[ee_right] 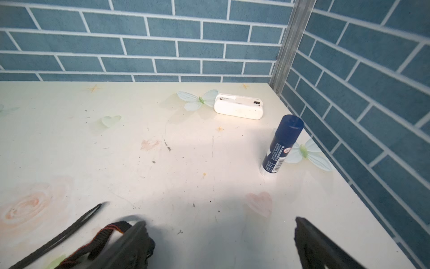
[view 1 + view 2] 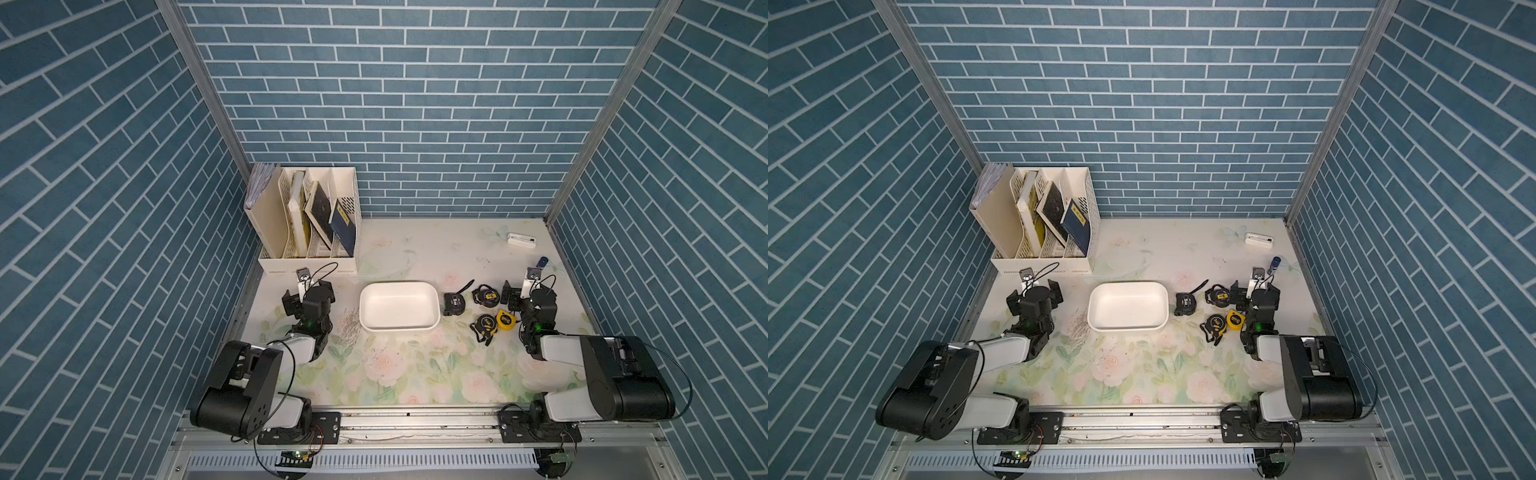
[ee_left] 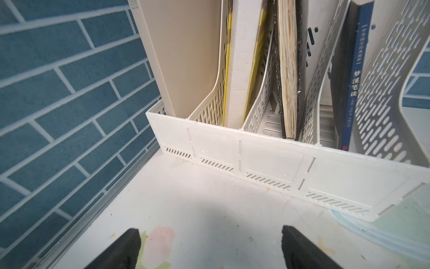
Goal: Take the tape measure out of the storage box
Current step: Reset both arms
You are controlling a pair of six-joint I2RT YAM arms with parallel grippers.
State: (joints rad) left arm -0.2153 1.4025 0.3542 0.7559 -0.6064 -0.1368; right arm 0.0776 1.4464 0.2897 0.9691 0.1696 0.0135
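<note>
The storage box (image 2: 397, 307) is empty; tape measures (image 2: 453, 304) lie right of it (probably dense, hard, slick: pinch flat sides). Left gripper (image 3: 210, 235) and right gripper (image 1: 220, 227) both gape, empty.

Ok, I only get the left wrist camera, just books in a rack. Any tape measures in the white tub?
Observer: No, the white tub is empty in both top views.
Operator: Where are they, then?
Observer: Four lie on the table on the tub's right-arm side, a black tape measure nearest it.
Operator: Is that arm holding one?
Observer: No, the right gripper is open, with only bare table between its jaws.
</note>
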